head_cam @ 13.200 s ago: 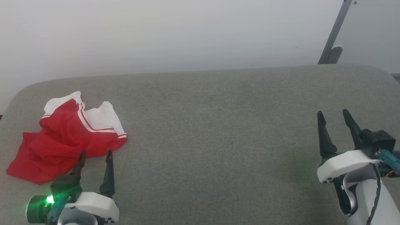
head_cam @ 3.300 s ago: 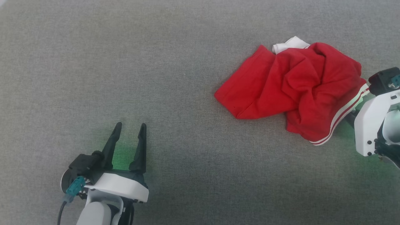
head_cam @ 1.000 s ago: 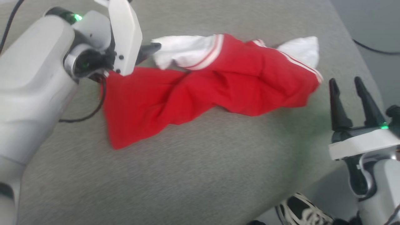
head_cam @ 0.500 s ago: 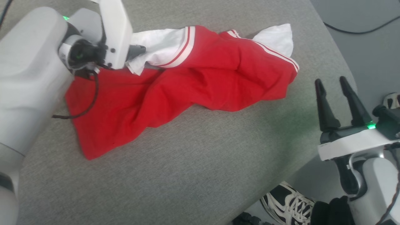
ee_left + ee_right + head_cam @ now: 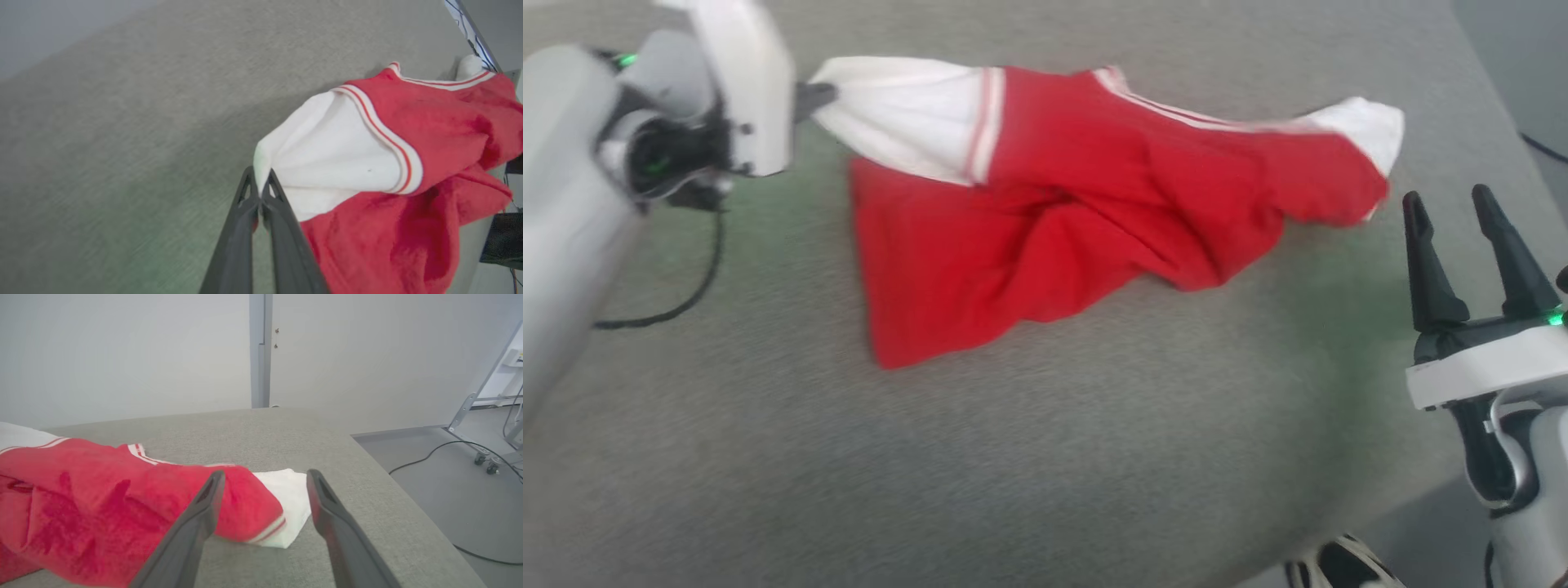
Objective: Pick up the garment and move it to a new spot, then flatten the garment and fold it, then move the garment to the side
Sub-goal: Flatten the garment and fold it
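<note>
Left pincer [image 5: 261,185] first: we see its two dark fingers pressed tight together on the very tip of a white sleeve [image 5: 327,163] of the garment [image 5: 429,134], and the cloth fans out in pleats from that pinch. From the head camera that pincer sits at the upper left, with the sleeve drawn taut from it toward the red body. The garment [image 5: 1078,212] lies stretched across the grey cushioned surface [image 5: 1013,457]. It is crumpled through the middle, with striped trim along the sleeve seam, one red corner hanging toward the lower part of the view, and the other white sleeve [image 5: 1372,131] out at the far right end.

Over on our right, the right pincer [image 5: 1447,198] stands wide open with nothing in it, fingers pointing up, just beside that far end of the shirt. Its wrist camera looks out between the spread fingers [image 5: 196,522] at the red folds and the white sleeve lying flat on the cushion. A black-and-white shoe [image 5: 1339,567] peeks in at the bottom edge of the head view.
</note>
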Robot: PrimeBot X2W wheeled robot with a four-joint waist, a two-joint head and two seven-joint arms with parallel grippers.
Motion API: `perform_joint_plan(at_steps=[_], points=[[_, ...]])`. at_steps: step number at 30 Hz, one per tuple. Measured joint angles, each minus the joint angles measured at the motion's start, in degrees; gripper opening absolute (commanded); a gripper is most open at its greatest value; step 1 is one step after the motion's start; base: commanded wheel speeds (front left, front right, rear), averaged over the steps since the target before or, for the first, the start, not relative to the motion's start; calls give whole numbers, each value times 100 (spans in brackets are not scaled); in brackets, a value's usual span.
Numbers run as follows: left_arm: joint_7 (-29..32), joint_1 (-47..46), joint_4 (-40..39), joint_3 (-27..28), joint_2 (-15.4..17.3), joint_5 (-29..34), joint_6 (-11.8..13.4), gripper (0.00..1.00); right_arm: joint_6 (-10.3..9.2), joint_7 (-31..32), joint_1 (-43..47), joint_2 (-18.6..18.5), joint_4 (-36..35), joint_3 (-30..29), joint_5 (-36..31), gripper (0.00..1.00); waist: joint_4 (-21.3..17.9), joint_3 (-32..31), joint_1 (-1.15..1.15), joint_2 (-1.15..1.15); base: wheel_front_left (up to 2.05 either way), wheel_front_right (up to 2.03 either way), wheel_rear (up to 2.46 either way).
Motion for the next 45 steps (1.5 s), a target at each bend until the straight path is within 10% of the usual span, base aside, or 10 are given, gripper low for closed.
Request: perform_joint_plan(at_steps=[10, 20, 22, 23, 24, 40, 45], points=[[-756, 564, 838, 261, 918, -120, 62, 0, 1, 501, 75, -146, -460, -115, -64, 100, 842, -322, 0, 0, 0, 0, 0], [-1367, 806, 1296, 266, 956, -74, 25, 0, 1, 834, 269, -199, -777, -266, -109, 100, 983, -346, 0, 0, 0, 0, 0], [-1592, 829, 1323, 285, 900, -70, 21, 45, 0, 893, 292, -201, -809, -281, -118, 100, 992, -364, 0, 0, 0, 0, 0], [-1718, 840, 1326, 289, 872, -68, 9, 93, 0, 910, 300, -202, -829, -289, -123, 100, 1001, -381, 0, 0, 0, 0, 0], [-1846, 844, 1322, 280, 856, -33, 8, 100, 1, 950, 310, -209, -846, -287, -131, 100, 1011, -404, 0, 0, 0, 0, 0], [-4968, 2312, 330, 68, 567, 494, 43, 100, 0, 1901, 414, -712, -758, -146, 64, 100, 1804, -1046, 0, 0, 0, 0, 0], [-5055, 3198, -787, 1396, 315, 1455, 603, 100, 1, 2443, 83, -1168, -527, 14, 433, 100, 2297, -1103, 0, 0, 0, 0, 0]])
